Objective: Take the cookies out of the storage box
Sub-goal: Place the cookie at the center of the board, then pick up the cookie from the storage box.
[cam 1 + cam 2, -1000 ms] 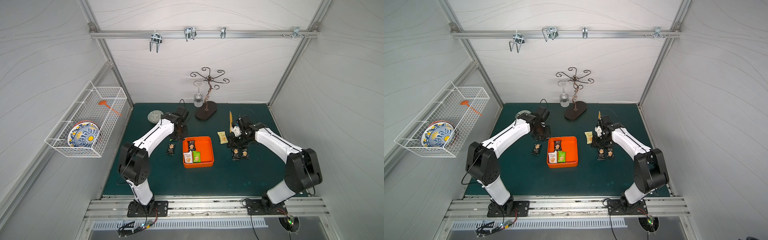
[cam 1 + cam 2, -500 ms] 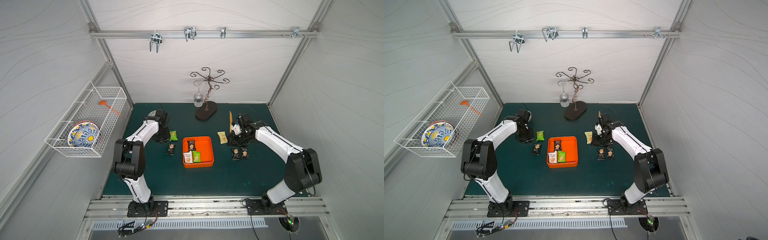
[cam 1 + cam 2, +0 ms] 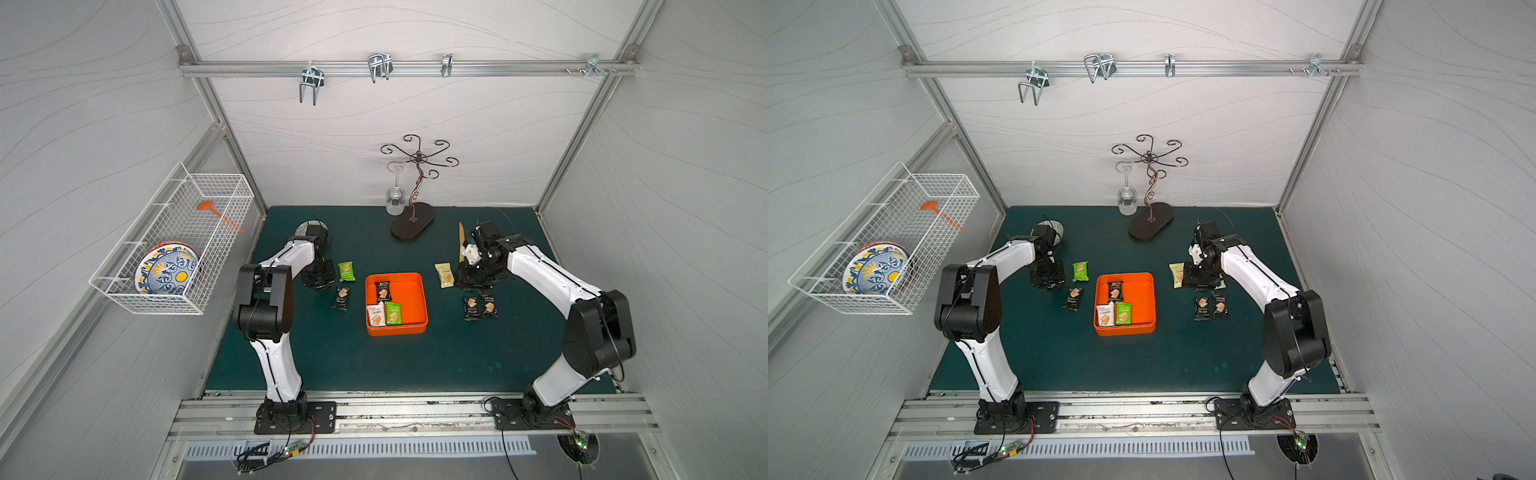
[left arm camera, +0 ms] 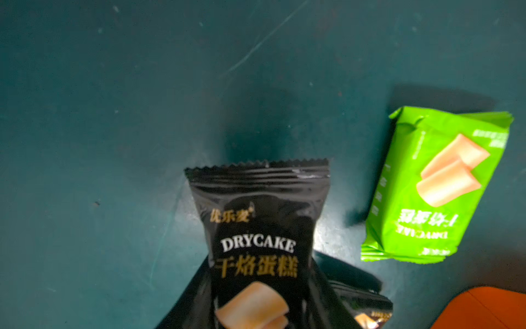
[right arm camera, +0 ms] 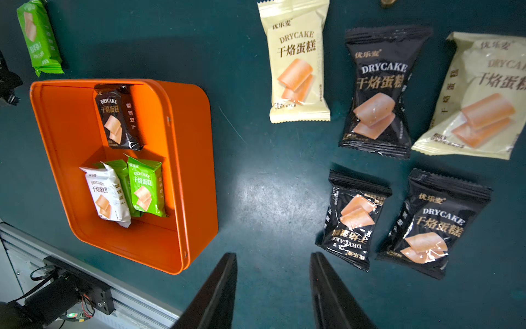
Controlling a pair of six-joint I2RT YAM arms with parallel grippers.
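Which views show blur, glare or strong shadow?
Left wrist view: dim, the green wrapped packet slightly blurred, dark shadow beside the black wrapped packet. Right wrist view: sharp, a pale glare patch on the dark teal mat, the orange plastic box looks skewed.

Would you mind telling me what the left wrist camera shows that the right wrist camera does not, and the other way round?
Only the left wrist view: the held black packet, close up, clamped in the left gripper. Only the right wrist view: the inside of the storage box, with a black packet, a white packet and green ones; five packets lying on the mat, two pale yellow and three black; the open, empty right gripper. Both: the orange box, the mat and the loose green packet near the box.
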